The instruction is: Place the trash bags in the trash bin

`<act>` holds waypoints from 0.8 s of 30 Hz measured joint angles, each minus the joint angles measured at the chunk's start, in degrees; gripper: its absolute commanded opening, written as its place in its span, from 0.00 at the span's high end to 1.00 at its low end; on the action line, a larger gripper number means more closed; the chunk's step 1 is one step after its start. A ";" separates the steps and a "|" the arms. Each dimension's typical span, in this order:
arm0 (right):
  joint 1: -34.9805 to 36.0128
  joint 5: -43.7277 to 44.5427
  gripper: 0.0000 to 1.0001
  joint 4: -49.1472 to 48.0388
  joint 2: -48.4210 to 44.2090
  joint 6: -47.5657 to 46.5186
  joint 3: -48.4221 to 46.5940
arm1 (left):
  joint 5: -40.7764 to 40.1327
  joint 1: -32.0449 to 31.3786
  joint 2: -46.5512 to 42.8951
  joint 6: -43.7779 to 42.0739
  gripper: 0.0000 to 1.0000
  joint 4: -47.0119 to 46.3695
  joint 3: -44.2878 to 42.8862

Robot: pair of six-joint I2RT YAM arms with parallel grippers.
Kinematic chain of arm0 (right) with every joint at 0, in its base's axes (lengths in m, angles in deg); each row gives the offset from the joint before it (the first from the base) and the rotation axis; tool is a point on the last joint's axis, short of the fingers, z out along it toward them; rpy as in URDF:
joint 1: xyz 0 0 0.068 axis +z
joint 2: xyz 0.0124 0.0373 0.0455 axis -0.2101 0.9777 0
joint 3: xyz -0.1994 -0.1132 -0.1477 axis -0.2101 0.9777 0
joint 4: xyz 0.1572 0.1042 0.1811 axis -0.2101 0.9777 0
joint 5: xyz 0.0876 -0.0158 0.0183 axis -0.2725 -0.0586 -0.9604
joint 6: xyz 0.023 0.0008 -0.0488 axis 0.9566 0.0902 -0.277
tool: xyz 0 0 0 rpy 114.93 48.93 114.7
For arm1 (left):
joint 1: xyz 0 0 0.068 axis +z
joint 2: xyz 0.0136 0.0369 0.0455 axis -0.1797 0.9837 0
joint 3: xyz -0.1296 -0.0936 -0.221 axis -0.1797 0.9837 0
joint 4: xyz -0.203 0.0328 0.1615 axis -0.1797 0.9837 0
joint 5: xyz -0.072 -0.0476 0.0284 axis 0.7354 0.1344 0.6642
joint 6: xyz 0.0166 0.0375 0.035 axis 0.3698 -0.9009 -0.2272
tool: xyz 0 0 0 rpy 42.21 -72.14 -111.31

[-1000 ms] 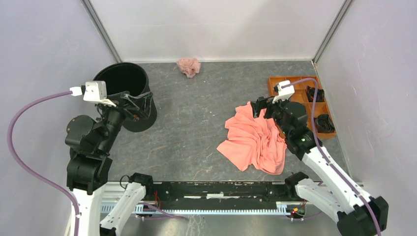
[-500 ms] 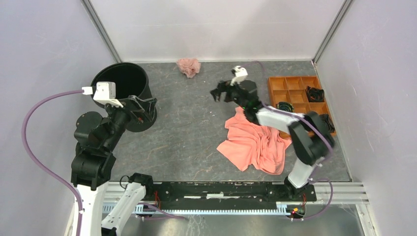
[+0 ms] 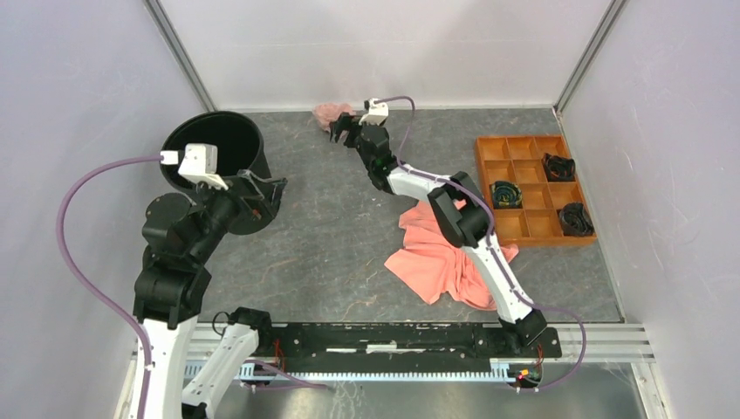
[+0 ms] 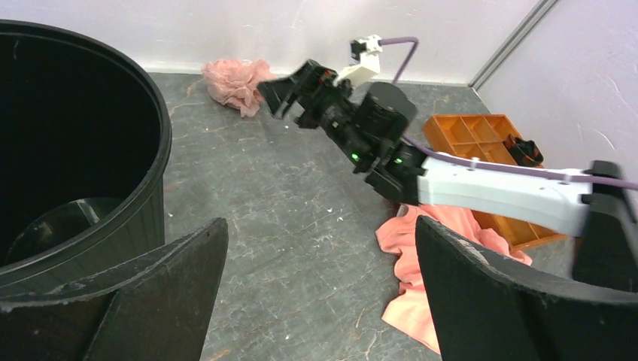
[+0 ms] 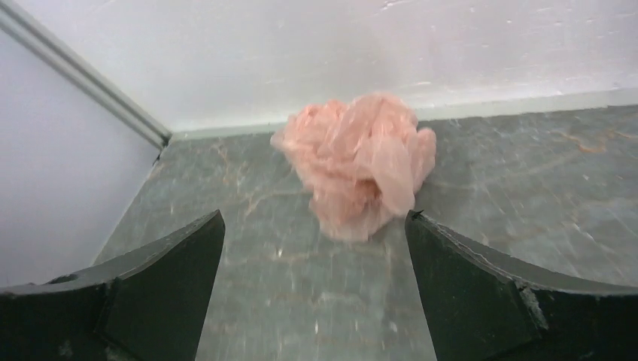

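bin: trash bin [image 3: 244,122] back-left, no bag inside.
R gripper [image 3: 339,129]: just swung from coral cloth [image 3: 454,253] to back wall; wide open, empty.
L gripper [image 4: 320,233]: wide open, empty, by bin.
bag: crumpled pink trash bag [image 5: 357,154] at back wall, just ahead of R gripper; grasp prob next.

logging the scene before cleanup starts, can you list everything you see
trash bag: one, pale pink, crumpled by the far wall
trash bin: one, black, upright, far left
cloth: one, coral orange, crumpled right of centre
tray: one, orange with compartments, far right
small items: three, dark, in separate tray compartments
table: one, grey, under it all
left fingers: two, black, open, beside the trash bin
right fingers: two, black, open, pointed at the trash bag, not touching it
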 measured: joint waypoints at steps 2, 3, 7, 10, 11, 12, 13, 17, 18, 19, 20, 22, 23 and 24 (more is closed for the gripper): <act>-0.63 1.33 0.05 2.19 6.71 1.22 -10.27 | 0.57 0.00 0.76 0.00 0.00 -0.87 0.28; -0.98 1.62 0.06 2.69 9.55 1.90 -14.43 | 0.74 0.00 1.20 0.00 0.00 -1.14 0.33; -2.23 3.72 0.16 2.56 16.59 4.74 -22.43 | 1.36 0.00 3.54 0.00 0.00 -2.29 0.42; -2.95 4.85 0.40 2.05 21.11 6.38 -26.82 | 1.77 0.00 4.90 0.00 0.00 -3.04 0.85; -3.21 4.90 0.52 1.55 22.93 7.23 -28.57 | 2.05 0.00 5.16 0.00 0.00 -3.32 0.96; -3.37 4.96 0.64 1.31 24.04 7.61 -29.51 | 2.60 0.00 5.35 0.02 0.00 -3.72 1.09; -3.50 5.11 0.76 1.18 24.92 7.96 -30.08 | 3.02 0.00 5.62 0.07 0.00 -4.04 1.20; -3.82 4.81 0.99 1.16 26.40 9.40 -30.05 | 4.59 0.00 6.40 0.26 0.00 -5.16 1.40; -3.87 4.31 0.99 1.14 26.43 9.68 -30.05 | 4.83 0.00 6.51 0.70 0.00 -5.22 1.40; -4.00 3.48 0.99 0.87 26.43 9.73 -29.99 | 5.14 0.00 6.54 1.05 0.00 -5.25 1.40; -4.11 2.47 0.99 0.00 26.16 9.62 -29.42 | 5.31 0.00 6.49 1.33 0.00 -5.25 1.40; -4.20 0.33 0.99 -0.87 24.30 9.27 -26.18 | 5.64 0.00 6.21 1.77 0.00 -5.27 1.40; -4.22 -1.18 1.00 -1.07 21.90 8.92 -22.03 | 5.68 0.00 5.95 2.19 0.00 -5.27 1.40; -4.26 -2.01 1.00 -1.53 20.04 8.68 -19.08 | 5.66 0.00 5.62 2.47 0.00 -5.25 1.40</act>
